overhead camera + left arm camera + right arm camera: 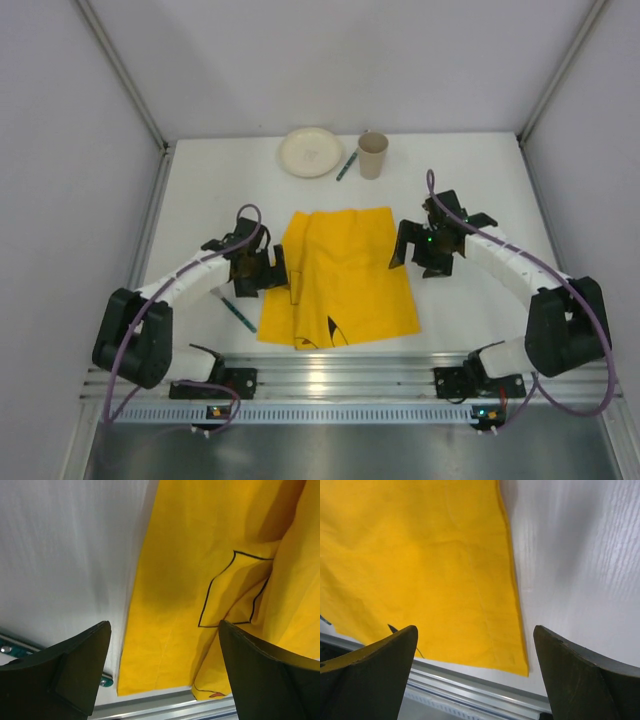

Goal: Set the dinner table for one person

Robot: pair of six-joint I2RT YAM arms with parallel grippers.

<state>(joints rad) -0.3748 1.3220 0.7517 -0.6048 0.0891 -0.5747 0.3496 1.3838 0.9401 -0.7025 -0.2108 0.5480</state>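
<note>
Plate (310,151), cup (373,155) on surface (480,180), far edge: top view only. Left end effector (164,625), right end effector (475,627) spread wide, empty, over yellow cloth (345,270).

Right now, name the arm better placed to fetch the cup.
Probably right. The cup stands right of centre, nearer the right arm, whose jaws are open and empty; the left arm sits across the yellow cloth.

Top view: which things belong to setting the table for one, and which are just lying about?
Job: table, plate, cup.
Lying about: cloth, marker by the cup, marker left of the cloth.
</note>
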